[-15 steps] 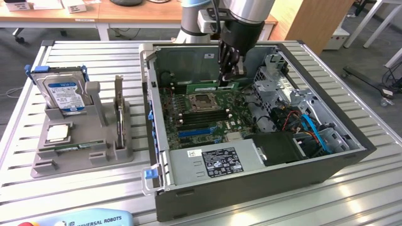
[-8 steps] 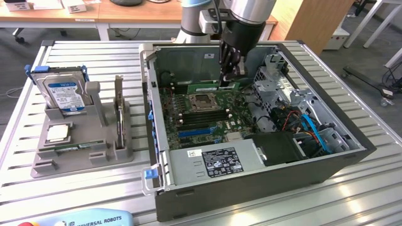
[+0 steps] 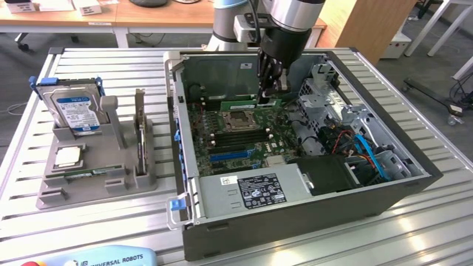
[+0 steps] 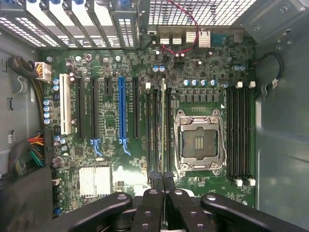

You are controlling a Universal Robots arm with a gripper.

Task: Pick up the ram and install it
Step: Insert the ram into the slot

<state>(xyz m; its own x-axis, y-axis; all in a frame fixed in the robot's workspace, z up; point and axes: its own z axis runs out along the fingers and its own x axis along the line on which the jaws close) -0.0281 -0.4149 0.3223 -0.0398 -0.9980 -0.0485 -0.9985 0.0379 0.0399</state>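
My gripper (image 3: 271,98) reaches down into the open computer case (image 3: 414,183), over the back of the green motherboard (image 3: 221,141). It is shut on the ram (image 3: 241,103), a thin green stick held level just above the board. In the wrist view the black fingers (image 4: 153,203) meet around the ram (image 4: 163,130). The stick shows there edge-on as a thin line over the black memory slots (image 4: 155,130), beside the open processor socket (image 4: 199,140). Whether the stick touches a slot I cannot tell.
A grey holder (image 3: 126,183) on the slatted table at the exterior view's left carries a blue-labelled hard drive (image 3: 74,108), a square silver chip (image 3: 68,157) and a thin green strip (image 3: 83,173). Inside the case are a power supply (image 3: 255,191), drive cage (image 3: 325,91) and cables (image 3: 366,152).
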